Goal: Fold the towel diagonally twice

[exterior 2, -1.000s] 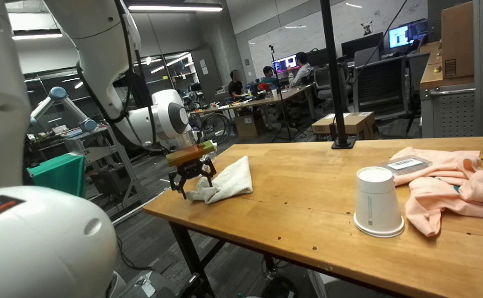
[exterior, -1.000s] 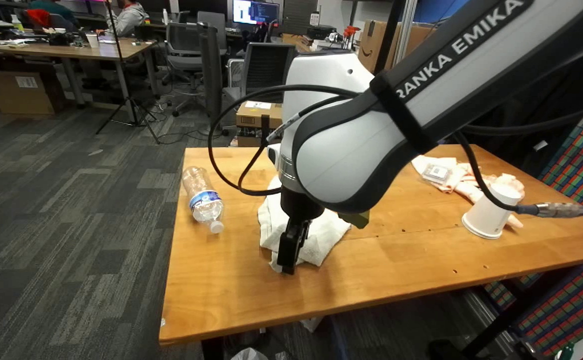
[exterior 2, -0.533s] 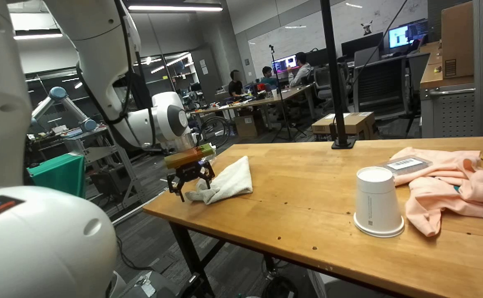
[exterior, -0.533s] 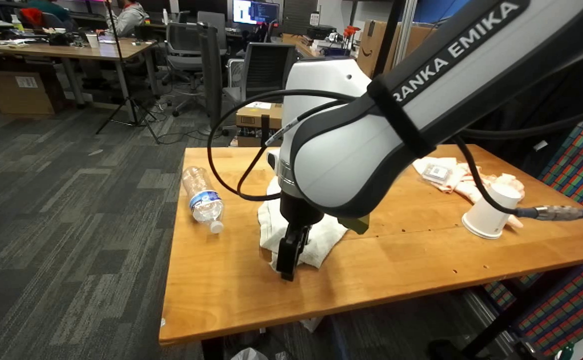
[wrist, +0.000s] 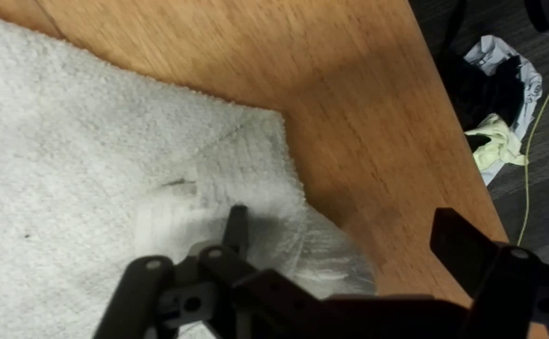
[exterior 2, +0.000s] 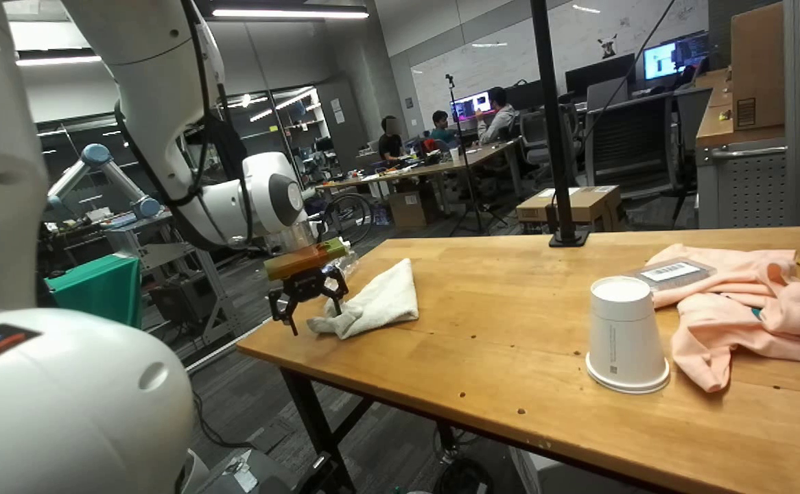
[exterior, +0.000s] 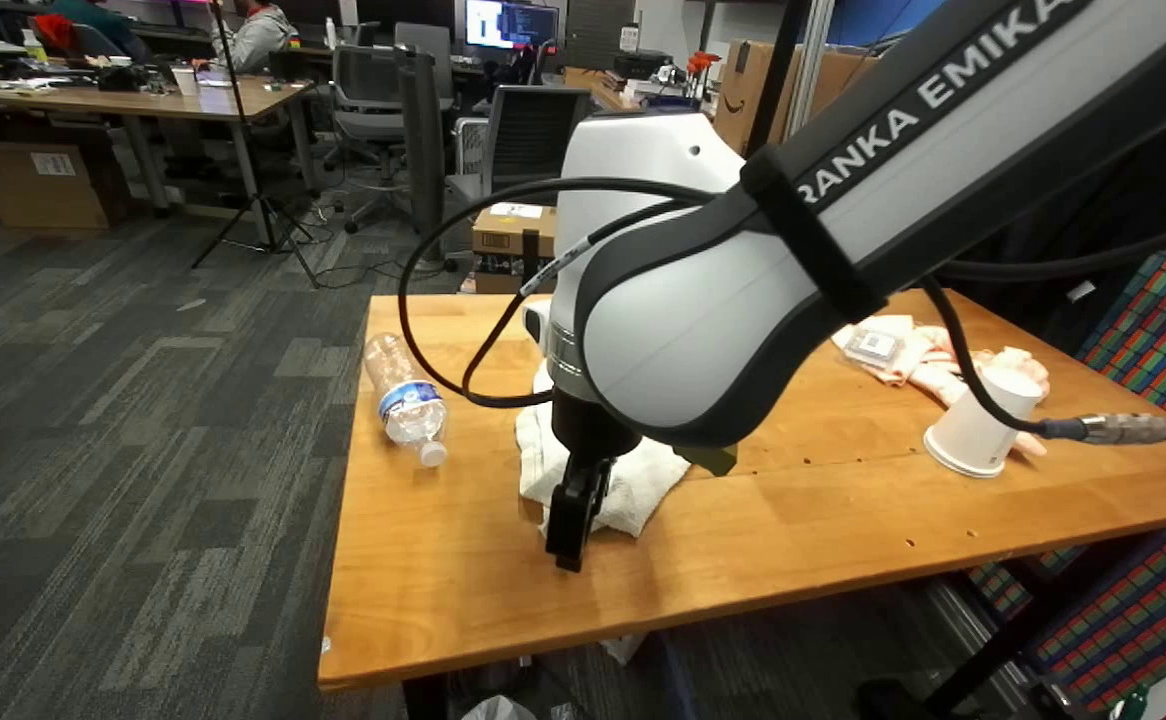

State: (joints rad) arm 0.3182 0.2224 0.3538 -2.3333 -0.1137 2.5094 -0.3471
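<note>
The white towel [exterior 2: 387,299] lies folded on the wooden table near its end, with a bunched, loose corner toward the gripper; it also shows in an exterior view [exterior: 645,482], partly hidden behind the arm. In the wrist view the towel [wrist: 67,155] fills the left side, its corner reaching between the fingers. My gripper [exterior 2: 316,321] is open and empty, pointing down at that corner; it also shows in the wrist view [wrist: 341,213]. One finger is over the towel, the other over bare wood nearer the table edge. I cannot tell whether the fingertips touch anything.
A clear plastic bottle [exterior: 411,405] lies beside the towel. An upturned white cup [exterior 2: 625,336] and a pink cloth [exterior 2: 736,322] with a small clear case [exterior 2: 674,272] are farther along the table [exterior 2: 510,322]. The table edge [wrist: 463,127] is close to the gripper. A black post [exterior 2: 556,137] stands behind.
My open gripper has moved slightly toward the table's near end, away from the towel's middle. The towel shows little or no movement.
</note>
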